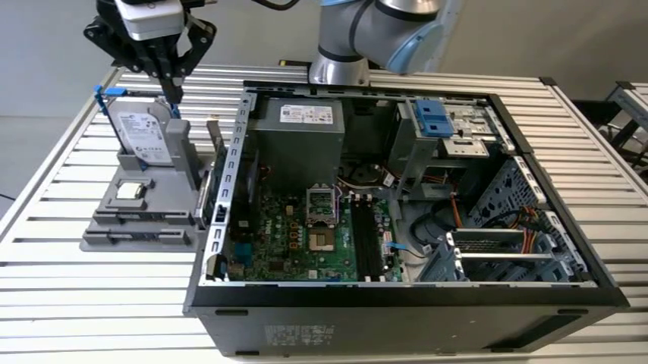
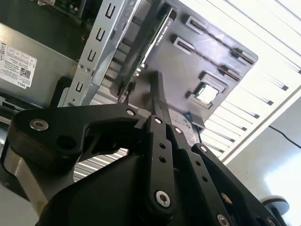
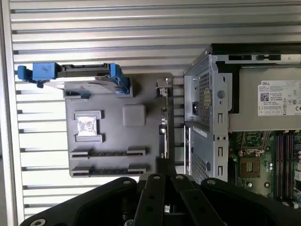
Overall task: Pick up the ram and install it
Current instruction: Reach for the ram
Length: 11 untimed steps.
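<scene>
One gripper point(image 1: 173, 92) is seen up high in the exterior view, hung over the far end of a gray holder point(image 1: 142, 227) that is set on a table point(image 1: 91, 303) made of metal slats. Its jaws are pressed together and nothing is held between them. The ram point(image 3: 163, 120) is kept on the gray holder, stood on its thin edge in the two long grooves at the holder's near end. In the first wrist view it is seen as two long thin strips, and the black fingers point(image 3: 162, 165) are held well above it, so it is not touched. A silver hard drive point(image 1: 139, 129) with blue ends is stood upright at the holder's far end. A small square chip point(image 1: 129, 189) is laid flat in a pocket in the middle of the holder, and two long grooves point(image 3: 107, 153) are cut past it. The case is laid on its side with its cover off, to the exterior view's right of the holder. Inside it a green board point(image 1: 294, 243) is seen with long black slots point(image 1: 366, 239) on it, well apart from the ram, and a gray metal box point(image 1: 299, 136) is fixed at the far end. The arm point(image 1: 365, 30) is seen behind the case
</scene>
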Tool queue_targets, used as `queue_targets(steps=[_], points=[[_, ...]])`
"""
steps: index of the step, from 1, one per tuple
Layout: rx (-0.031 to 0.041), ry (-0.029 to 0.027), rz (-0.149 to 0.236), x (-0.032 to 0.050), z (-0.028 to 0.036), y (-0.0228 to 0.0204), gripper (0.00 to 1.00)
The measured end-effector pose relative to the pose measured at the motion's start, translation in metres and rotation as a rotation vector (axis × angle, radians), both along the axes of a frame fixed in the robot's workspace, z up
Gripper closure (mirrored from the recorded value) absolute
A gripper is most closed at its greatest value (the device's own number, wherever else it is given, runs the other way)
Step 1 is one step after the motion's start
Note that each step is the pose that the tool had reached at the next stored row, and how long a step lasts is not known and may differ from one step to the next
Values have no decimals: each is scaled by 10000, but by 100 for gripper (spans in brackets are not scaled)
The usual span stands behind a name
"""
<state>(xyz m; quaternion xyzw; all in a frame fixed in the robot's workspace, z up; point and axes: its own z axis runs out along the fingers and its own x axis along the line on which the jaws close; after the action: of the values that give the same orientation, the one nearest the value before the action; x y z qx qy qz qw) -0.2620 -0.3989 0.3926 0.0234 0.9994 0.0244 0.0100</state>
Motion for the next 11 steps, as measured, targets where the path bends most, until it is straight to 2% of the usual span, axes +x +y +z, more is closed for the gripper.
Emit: queue_targets(steps=[11], points=[[0, 0, 55, -331, 0, 0, 100]])
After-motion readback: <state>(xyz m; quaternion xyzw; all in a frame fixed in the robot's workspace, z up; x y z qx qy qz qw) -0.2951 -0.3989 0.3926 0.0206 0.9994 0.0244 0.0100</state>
